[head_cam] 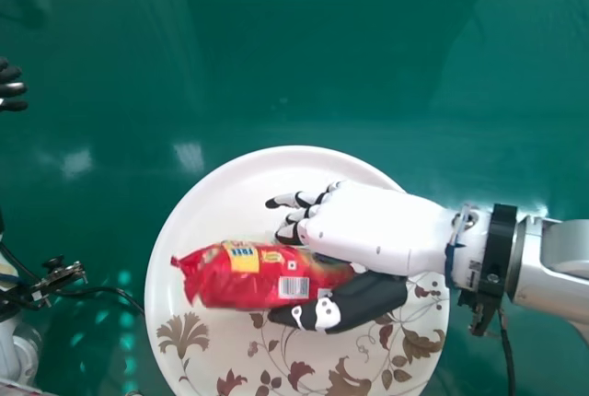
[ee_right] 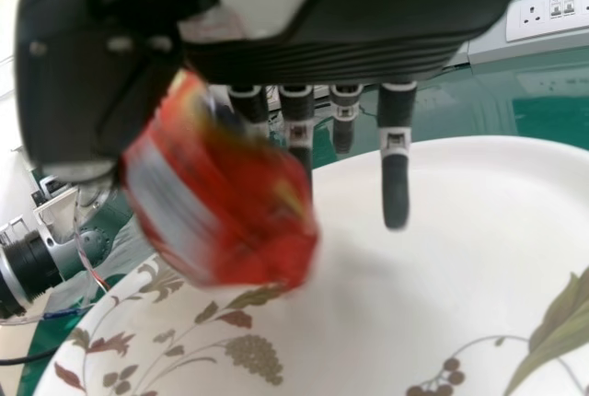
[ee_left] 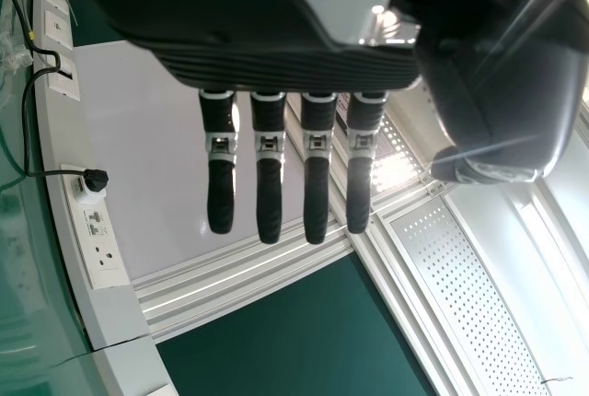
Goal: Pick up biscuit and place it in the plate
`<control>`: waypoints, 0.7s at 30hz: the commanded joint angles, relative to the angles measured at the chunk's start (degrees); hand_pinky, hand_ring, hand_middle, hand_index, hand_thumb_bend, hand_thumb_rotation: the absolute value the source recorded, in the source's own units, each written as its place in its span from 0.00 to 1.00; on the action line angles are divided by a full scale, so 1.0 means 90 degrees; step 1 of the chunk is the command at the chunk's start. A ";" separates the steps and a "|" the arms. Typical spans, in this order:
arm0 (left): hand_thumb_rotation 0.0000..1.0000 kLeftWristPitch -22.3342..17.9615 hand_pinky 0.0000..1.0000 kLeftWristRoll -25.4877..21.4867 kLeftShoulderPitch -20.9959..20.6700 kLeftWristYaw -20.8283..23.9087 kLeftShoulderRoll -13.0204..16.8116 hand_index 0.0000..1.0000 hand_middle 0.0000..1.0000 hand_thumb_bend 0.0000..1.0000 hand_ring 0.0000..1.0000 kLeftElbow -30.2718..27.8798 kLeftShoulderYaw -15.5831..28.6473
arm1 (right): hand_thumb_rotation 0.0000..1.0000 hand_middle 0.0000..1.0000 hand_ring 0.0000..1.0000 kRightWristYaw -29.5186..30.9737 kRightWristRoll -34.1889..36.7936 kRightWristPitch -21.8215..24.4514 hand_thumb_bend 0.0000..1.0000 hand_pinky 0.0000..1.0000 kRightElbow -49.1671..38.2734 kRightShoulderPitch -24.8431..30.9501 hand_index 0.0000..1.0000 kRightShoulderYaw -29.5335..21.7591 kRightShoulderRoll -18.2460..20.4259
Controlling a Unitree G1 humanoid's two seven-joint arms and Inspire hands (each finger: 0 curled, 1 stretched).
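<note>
My right hand (head_cam: 373, 230) is over the plate (head_cam: 230, 193) in the head view, its thumb and fingers around the right end of the red biscuit packet (head_cam: 244, 276). In the right wrist view the packet (ee_right: 216, 193) lies between the thumb and some fingers of that hand (ee_right: 297, 129), while one finger stands out straight; the white plate (ee_right: 405, 276) is beneath. Whether the packet touches the plate, I cannot tell. At the far left edge, my left hand (head_cam: 11, 88) has its fingers straight, as the left wrist view shows of the hand (ee_left: 269, 170) too, holding nothing.
A green table (head_cam: 322, 55) spreads around the plate. Black cables and a small metal clamp-like fixture (head_cam: 57, 278) are at the left of the head view. A wall socket strip (ee_right: 552, 11) runs along the far side in the right wrist view.
</note>
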 commanded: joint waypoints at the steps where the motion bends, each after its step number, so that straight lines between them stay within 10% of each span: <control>1: 0.66 -0.0011 0.55 -0.0030 0.0057 -0.0004 -0.0002 0.69 0.67 0.46 0.63 -0.0044 0.0042 | 0.60 0.99 0.96 0.0069 0.0102 -0.0090 0.96 0.82 -0.0016 -0.0051 0.98 -0.0085 -0.0098; 12: 0.66 -0.0079 0.54 0.0015 0.0011 0.0019 0.0013 0.69 0.67 0.46 0.63 0.0017 0.0053 | 0.68 1.00 1.00 0.0008 0.0046 -0.0236 0.98 0.97 -0.0074 -0.0221 1.00 -0.0330 -0.0108; 21: 0.66 -0.0240 0.52 0.0067 -0.0009 0.0038 0.0019 0.68 0.66 0.43 0.62 0.0149 0.0062 | 0.69 1.00 0.98 -0.0663 0.0101 -0.0165 0.88 0.90 -0.0166 -0.0287 1.00 -0.1240 0.0123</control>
